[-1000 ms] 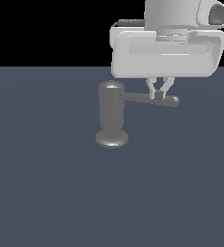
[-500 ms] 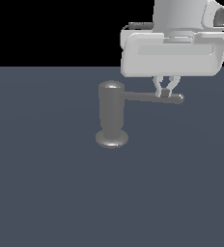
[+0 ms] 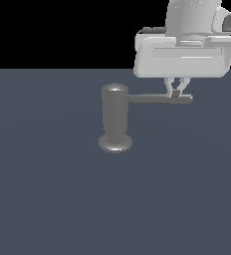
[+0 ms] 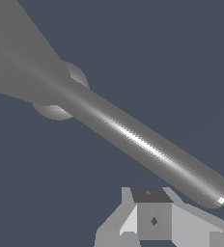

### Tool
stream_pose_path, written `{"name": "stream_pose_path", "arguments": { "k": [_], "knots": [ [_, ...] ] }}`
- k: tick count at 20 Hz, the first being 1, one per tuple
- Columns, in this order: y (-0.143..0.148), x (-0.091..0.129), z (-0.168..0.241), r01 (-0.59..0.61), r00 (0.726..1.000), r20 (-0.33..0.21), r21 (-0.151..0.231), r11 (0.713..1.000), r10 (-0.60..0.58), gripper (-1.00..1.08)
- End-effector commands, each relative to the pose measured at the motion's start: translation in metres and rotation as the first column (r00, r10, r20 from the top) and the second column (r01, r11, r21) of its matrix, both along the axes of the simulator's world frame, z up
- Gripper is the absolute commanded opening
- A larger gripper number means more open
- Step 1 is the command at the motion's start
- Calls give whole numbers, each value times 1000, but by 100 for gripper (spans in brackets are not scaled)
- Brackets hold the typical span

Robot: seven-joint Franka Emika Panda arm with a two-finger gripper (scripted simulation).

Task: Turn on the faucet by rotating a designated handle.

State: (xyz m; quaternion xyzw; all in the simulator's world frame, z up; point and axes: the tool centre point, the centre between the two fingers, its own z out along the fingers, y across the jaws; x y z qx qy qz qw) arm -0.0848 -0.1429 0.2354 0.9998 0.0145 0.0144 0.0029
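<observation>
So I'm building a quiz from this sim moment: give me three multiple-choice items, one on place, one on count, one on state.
1. Where along the handle is the gripper?
A. by the faucet body
B. near its free end
C. past its tip

2. How many handles does the faucet show?
A. one
B. two
C. three

3. How does the handle lie?
A. pointing up
B. drooping down
C. roughly level

Key: 1 B, the fingertips meet the rod near its tip. 2 A, a single rod sticks out. 3 C, it juts sideways from the faucet's top.
</observation>
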Motion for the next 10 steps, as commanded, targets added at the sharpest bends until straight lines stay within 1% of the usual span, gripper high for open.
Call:
{"name": "stream_pose_path", "arguments": {
  "k": [1,10],
  "knots": [
    [-2,8,-5,-8,1000,-7,0,1000,8,-100],
    [-21,31,-8,-2,1000,-14,2,1000,2,-100]
  ]
}}
